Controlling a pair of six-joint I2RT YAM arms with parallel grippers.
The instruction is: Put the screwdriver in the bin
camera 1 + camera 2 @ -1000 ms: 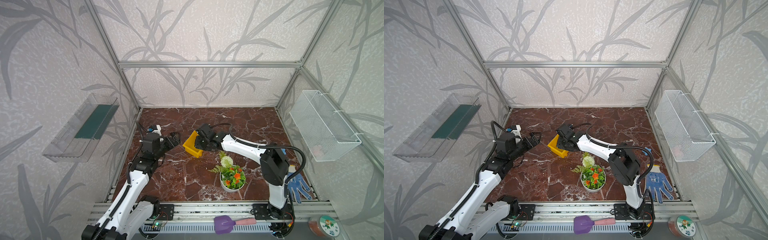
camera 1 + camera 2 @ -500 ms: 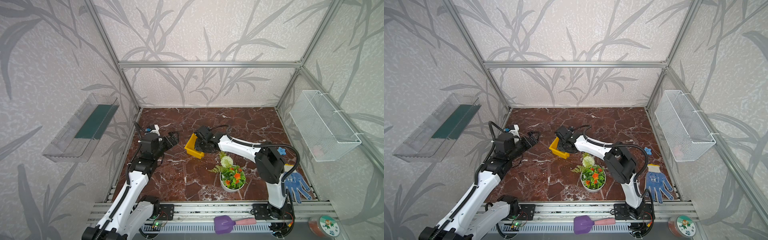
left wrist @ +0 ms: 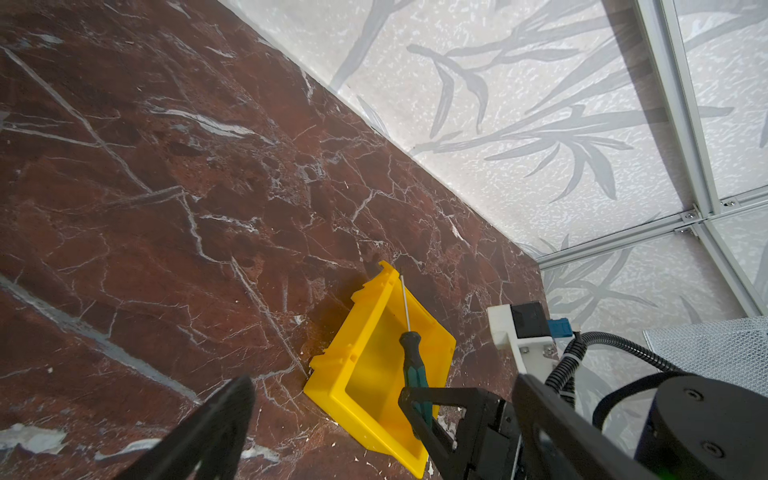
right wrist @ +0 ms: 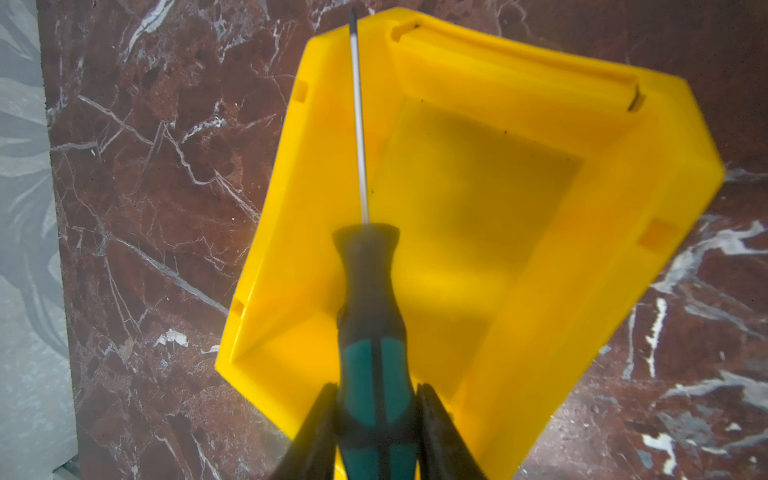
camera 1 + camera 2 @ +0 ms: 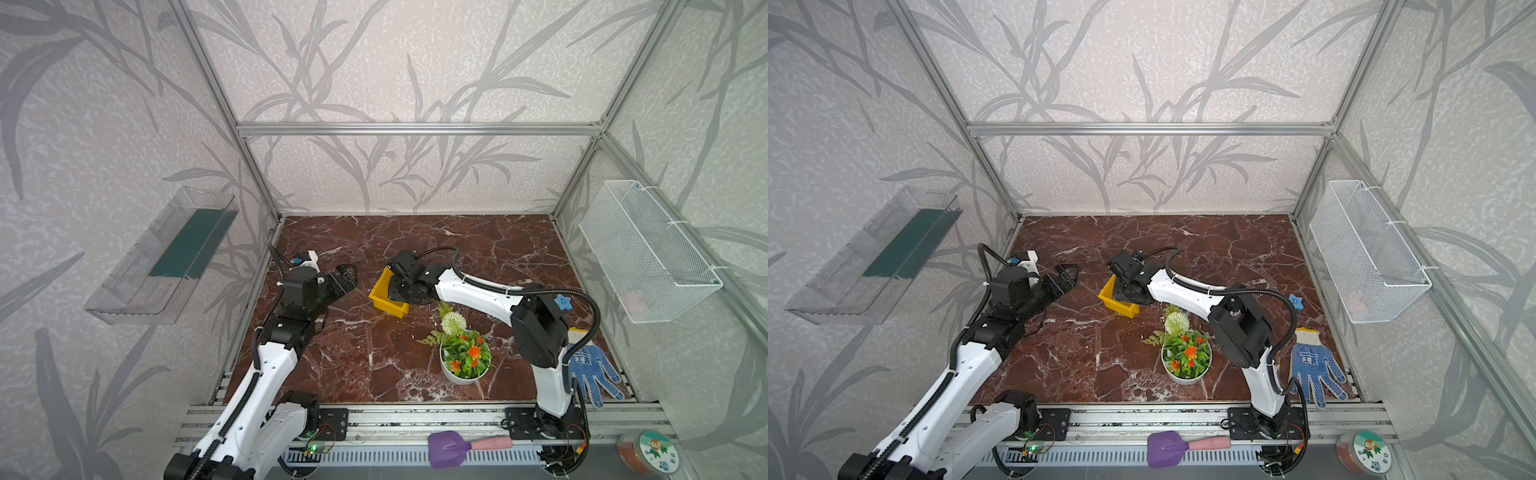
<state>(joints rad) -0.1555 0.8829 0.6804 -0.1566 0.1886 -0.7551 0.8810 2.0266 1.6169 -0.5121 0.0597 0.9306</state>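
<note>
— While the right gripper (image 4: 376,392) hangs over the bin (image 5: 388,308), what does it have?
— Its two fingers (image 4: 320,428) press on either side of the green-and-black handle of the screwdriver (image 4: 372,307). It grips the tool by the rear end of the handle.
— And where is the screwdriver, exactly?
— Over the bin's open inside. The right wrist view shows the silver shaft running along one side wall, with its tip reaching past a corner of the rim. Whether the shaft touches the plastic, I cannot tell.
— Where does the bin sit?
— On the red marble table (image 5: 478,249), near the middle of the frame in both top views, partly hidden under the right wrist.
— And the left gripper (image 5: 348,277)?
— Just left of the bin and apart from it, jaws spread wide with nothing between them.
— Anything else on the table?
— A white pot of flowers (image 5: 459,377) sits to the lower right of the bin, and a blue glove (image 5: 592,370) lies toward the lower right of the frame. A purple scoop (image 5: 446,449) lies at the bottom edge of the frame.
</note>
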